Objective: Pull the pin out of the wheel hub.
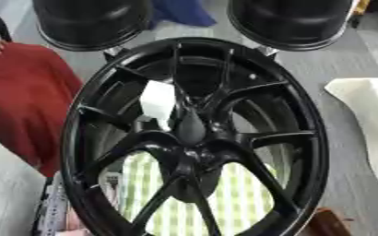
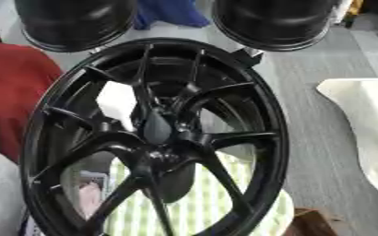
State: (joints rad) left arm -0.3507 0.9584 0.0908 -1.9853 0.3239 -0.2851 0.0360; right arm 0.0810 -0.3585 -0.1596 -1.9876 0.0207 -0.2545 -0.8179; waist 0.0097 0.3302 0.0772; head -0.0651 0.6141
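Robot hands: neither one shows plainly, so I cannot tell whether their fingers are apart or closed.
Behind the hub: a dark rounded shape (image 2: 172, 182) shows between the lower spokes; I cannot tell what it is.
Pin: a black tapered stub (image 1: 189, 126) stands at the hub centre, likely the pin, still seated.
Wheel: the glossy black spoked alloy wheel (image 1: 309, 138) fills the view, tilted toward us.
In front of the spokes: a white block (image 1: 156, 99) above and left of the hub; through them, a green-and-white checked cloth (image 1: 240, 193) below.
Around: a red cloth (image 1: 23, 92) to the left.
Risk: black pin against black hub, so a reach could land on a spoke. A pull off the pin's axis could jam it or tip the wheel.
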